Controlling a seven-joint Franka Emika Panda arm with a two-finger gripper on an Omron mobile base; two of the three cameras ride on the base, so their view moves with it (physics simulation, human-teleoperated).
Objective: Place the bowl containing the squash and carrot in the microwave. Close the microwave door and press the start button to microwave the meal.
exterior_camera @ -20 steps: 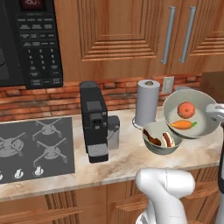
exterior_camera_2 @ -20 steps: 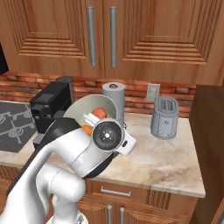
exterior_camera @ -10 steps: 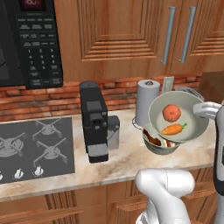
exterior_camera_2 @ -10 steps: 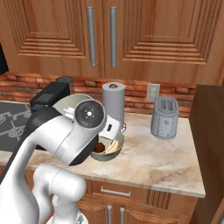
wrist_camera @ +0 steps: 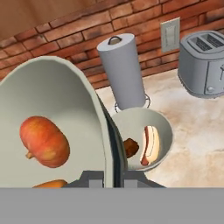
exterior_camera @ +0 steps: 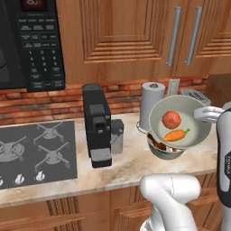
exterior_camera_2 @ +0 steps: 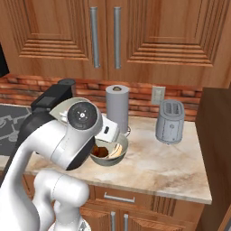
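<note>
The wide pale bowl [exterior_camera: 195, 127] hangs in the air just above the small food bowl, its open side tipped toward the left base camera. Inside it lie the round reddish squash [exterior_camera: 171, 119] and the carrot [exterior_camera: 176, 134]. My gripper [exterior_camera: 205, 113] is shut on the bowl's right rim. In the hand view the bowl [wrist_camera: 65, 105] takes up the left half, the squash [wrist_camera: 43, 141] rests in it, and my gripper [wrist_camera: 112, 177] pinches the rim edge-on. The black microwave [exterior_camera: 31, 43], with keypad and red display, hangs at the upper left.
A smaller bowl of brown sausage food [wrist_camera: 144, 138] sits on the counter under the held bowl. Behind it stands a paper-towel roll [exterior_camera: 152, 103], with a grey toaster [exterior_camera_2: 169, 121] further right. A black coffee machine [exterior_camera: 97, 124] and the stove [exterior_camera: 36, 149] lie between bowl and microwave.
The gripper has carried the bowl to the left, from beside the paper-towel roll to in front of it. Most of that shift came early; it has hardly moved in the last half second.
</note>
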